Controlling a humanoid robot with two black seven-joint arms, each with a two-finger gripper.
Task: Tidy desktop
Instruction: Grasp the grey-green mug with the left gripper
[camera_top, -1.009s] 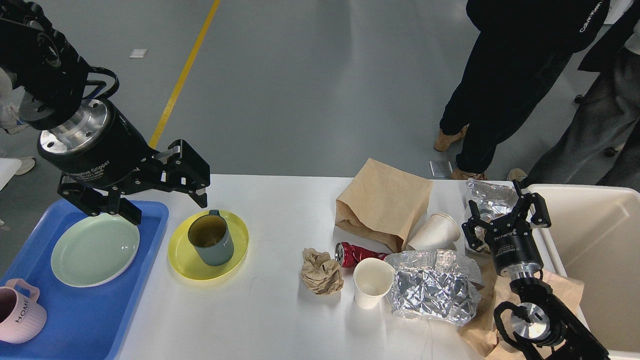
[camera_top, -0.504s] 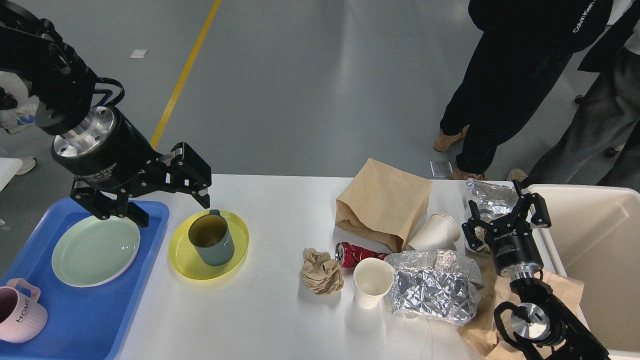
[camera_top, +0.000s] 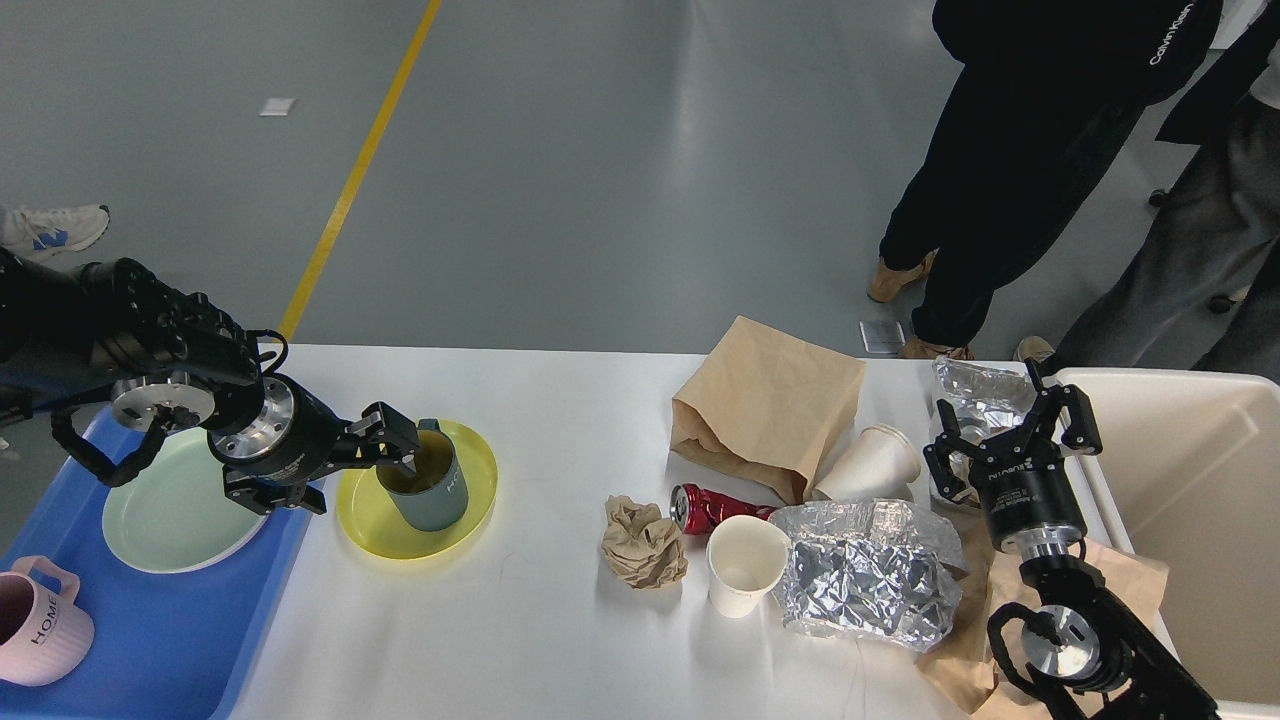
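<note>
step: left gripper (camera_top: 362, 468) open at grey mug (camera_top: 422, 482), near desktop (camera_top: 560, 640) left edge, seemingly astride rim | next: close, lift to tray (camera_top: 190, 640)

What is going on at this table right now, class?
A two-armed robot is tidying a white desktop. Its left gripper is open at the dark green mug on the yellow plate, one of its jaws at the mug's rim, not yet closed. Its right gripper hangs open above the litter: foil, paper cups, a red can, a brown bag. A blue tray holds a pale green plate.
</note>
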